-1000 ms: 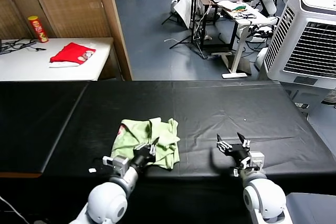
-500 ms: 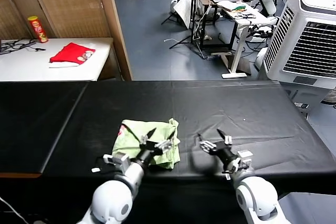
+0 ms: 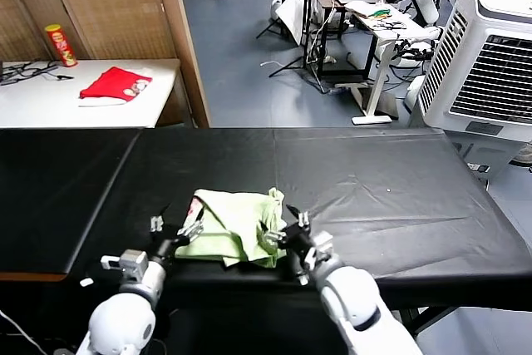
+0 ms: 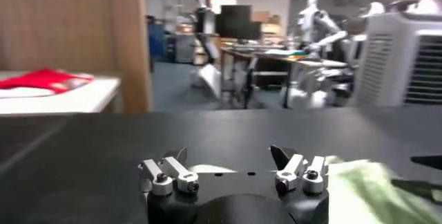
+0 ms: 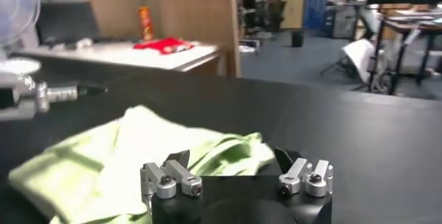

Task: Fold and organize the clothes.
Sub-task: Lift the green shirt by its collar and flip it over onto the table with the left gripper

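T-shirt [image 3: 235, 224] crumpled on black table [image 3: 374, 180], lower centre of head view. Left gripper [image 3: 175, 231] spread wide at its left edge, right gripper [image 3: 287, 227] spread wide at right edge; neither grasping.

Between the black-and-silver left end effector [image 3: 176, 229] and right end effector [image 3: 288, 226], the T-shirt [image 3: 233, 224] is pale green with a pinkish-red patch; the surface [image 3: 374, 180] under them is plain black.
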Controlling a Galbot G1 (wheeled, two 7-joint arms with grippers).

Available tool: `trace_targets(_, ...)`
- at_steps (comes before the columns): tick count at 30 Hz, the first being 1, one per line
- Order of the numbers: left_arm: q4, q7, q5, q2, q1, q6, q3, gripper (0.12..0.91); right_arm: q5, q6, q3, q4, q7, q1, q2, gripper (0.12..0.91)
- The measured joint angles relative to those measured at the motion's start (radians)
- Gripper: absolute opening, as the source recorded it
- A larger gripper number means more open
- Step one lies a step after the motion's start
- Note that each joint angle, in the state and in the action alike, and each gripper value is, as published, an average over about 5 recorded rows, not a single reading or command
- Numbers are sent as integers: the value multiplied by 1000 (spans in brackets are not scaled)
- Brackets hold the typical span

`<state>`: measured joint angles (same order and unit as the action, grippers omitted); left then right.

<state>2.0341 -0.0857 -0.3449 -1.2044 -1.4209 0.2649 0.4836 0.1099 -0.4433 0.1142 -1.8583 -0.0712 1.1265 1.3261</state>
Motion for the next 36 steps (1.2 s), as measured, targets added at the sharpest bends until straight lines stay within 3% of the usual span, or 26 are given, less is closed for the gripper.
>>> trace_targets(6, -17, 4, 0, -7, -19, -16, 26, 798, -94, 23, 6, 44, 85, -3, 30, 798)
trace_targets(10, -27, 16, -14, -9, -24, -28, 38, 798, -83, 44, 44, 47, 147, 7, 55, 798)
trace_targets(13, -33, 27, -40, -14, -26, -36, 41, 798, -48, 58, 70, 38, 169, 15, 74, 798)
trace_targets(24, -38, 74, -209, -74, -45, -45, 27, 798, 85, 79, 138, -65, 131, 67, 85, 798)
trace_targets(36, -89, 74, -374, -176, -25, -18, 4, 798, 127, 72, 206, -184, 123, 133, 60, 798)
